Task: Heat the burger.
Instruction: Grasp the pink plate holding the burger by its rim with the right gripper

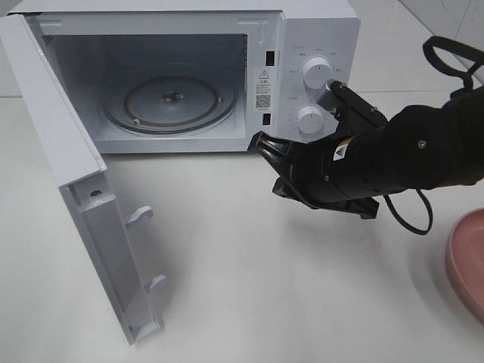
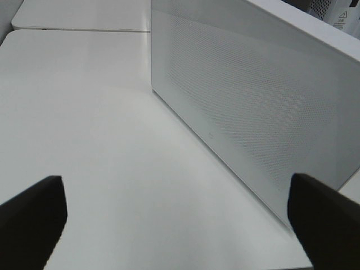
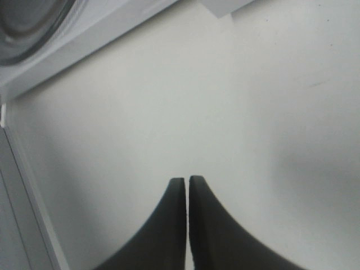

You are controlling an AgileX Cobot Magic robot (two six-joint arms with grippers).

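Note:
The burger is out of view in all three views. The white microwave stands at the back with its door swung wide to the left. Its glass turntable is bare. My right gripper hovers just in front of the oven's lower right corner, pointing left. Its fingers are pressed together with nothing between them, as the right wrist view shows. In the left wrist view my left gripper stands wide open over bare table beside a perforated white panel of the microwave. The left arm does not show in the high view.
A pink plate pokes in at the right edge of the table; what lies on it is cut off. The open door juts out over the table's left part. Two round knobs sit on the oven's right panel, behind my right arm.

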